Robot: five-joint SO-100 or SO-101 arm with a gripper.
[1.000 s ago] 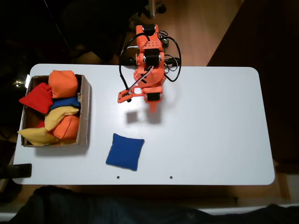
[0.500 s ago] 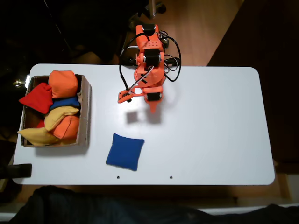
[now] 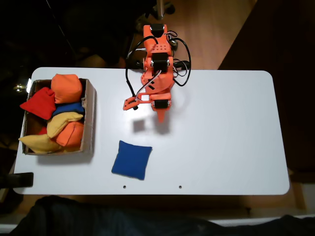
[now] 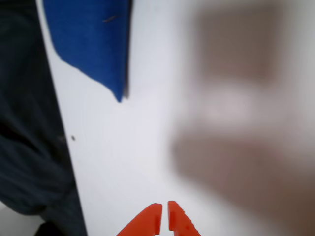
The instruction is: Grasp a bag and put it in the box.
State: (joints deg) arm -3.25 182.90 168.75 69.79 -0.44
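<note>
Gripper (image 4: 164, 216) has edged forward, jaws seemingly closed; bag (image 3: 132, 160) untouched.

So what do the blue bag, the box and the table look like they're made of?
The blue bag: soft matte fabric, going by its pillowy shape and pointed corners. The box: probably cardboard, given its brown, dull, thin walls. The table: a smooth white top, likely laminate or painted board; which one can't be told.
</note>
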